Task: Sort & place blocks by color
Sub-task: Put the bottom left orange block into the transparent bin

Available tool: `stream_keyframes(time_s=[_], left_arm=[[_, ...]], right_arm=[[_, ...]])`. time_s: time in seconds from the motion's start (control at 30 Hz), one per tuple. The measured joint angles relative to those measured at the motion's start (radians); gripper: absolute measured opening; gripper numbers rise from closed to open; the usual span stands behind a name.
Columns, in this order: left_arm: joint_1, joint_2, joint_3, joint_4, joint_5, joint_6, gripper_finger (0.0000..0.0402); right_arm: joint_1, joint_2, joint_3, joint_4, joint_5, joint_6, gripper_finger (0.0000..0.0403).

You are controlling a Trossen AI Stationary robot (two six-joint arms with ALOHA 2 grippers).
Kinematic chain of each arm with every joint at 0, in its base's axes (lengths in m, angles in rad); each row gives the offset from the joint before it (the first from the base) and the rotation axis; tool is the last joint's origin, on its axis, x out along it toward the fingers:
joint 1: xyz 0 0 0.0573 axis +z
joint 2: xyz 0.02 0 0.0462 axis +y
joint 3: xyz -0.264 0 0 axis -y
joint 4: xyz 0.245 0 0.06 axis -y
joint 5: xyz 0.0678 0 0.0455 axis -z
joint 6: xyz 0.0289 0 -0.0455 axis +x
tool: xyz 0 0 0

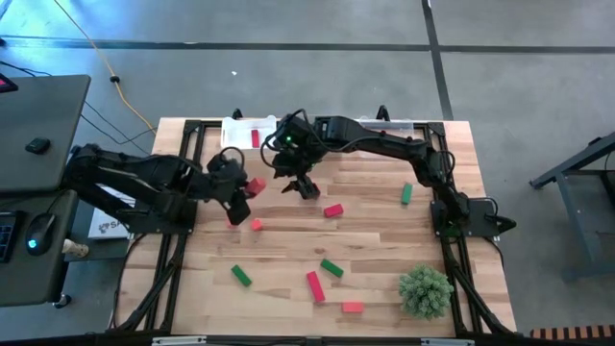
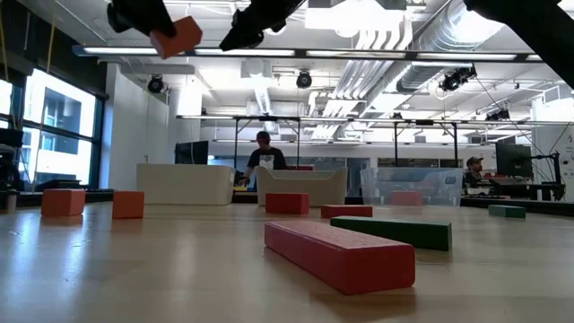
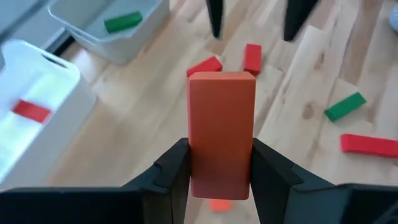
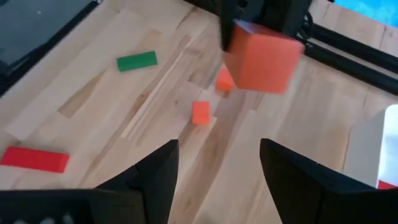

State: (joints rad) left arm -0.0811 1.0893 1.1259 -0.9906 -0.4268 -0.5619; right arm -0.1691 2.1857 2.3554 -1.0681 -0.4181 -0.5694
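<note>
My left gripper [image 3: 219, 163] clamps coral block [image 3: 221, 130] upright, lifted above table centre-left; my right gripper [image 4: 217, 168] gapes empty just right of it; bins [image 3: 37, 118] upper left

Bushy green plant [image 1: 425, 291] at wooden table [image 1: 384, 288] corner, bins [image 1: 248, 131] along far edge

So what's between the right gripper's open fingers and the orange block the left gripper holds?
Nothing: right wrist view shows only air between the right gripper and the orange block.
</note>
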Motion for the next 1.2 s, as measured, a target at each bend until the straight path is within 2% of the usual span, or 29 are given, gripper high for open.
stream_keyframes(time_s=[0.23,0.73,0.97,1.2], left_arm=[[0.076,0.000,0.000,0.016,0.023,0.148,0.0113],[0.137,0.000,0.000,0.081,0.056,0.307,0.0113],[0.137,0.000,0.000,0.089,0.052,0.311,0.0113],[0.135,0.001,0.000,0.082,0.060,0.291,0.0113]], right_arm=[[-0.016,0.000,0.000,0.055,-0.001,0.004,0.0216],[-0.021,-0.001,0.000,0.168,0.017,0.012,0.0215],[-0.021,-0.002,0.001,0.169,0.021,0.012,0.0215],[-0.033,-0.006,0.001,0.196,0.070,0.020,0.0215]])
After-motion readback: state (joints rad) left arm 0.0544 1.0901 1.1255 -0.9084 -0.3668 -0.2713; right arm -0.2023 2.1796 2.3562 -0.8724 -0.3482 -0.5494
